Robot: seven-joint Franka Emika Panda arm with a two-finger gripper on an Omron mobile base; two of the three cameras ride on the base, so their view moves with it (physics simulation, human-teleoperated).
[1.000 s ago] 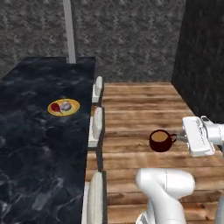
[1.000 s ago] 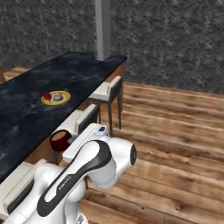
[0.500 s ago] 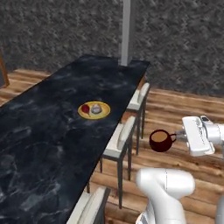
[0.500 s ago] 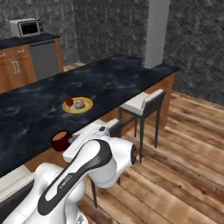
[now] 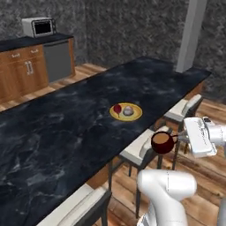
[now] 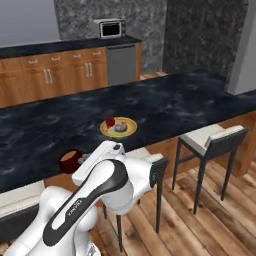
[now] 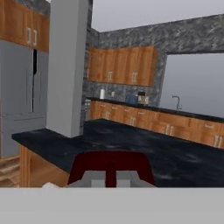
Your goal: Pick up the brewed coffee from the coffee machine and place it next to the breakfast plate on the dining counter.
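While the mug (image 5: pixel 162 142) is held clamped in the gripper (image 5: pixel 180 140), pickup is done. Placement beside the plate (image 5: pixel 126 111) on the counter (image 5: pixel 53 128) is left.

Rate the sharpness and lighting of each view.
Left base view: soft, evenly lit, mug readable. Right base view: equally soft, plate clear, faint sheen on the dining counter. Hand view: blurriest, mug a red smear, far cabinets hazy.

1. A rendered home kitchen.
2. Wood-fronted cabinets (image 6: pixel 65 72) line the walls beneath a silver microwave (image 6: pixel 111 28).
3. A long black marble-look dining counter (image 5: pixel 57 132) runs past white-cushioned stools (image 6: pixel 210 140).
4. A tall grey refrigerator (image 7: pixel 19 96) and a sink faucet (image 7: pixel 177 103) stand along the cabinets.
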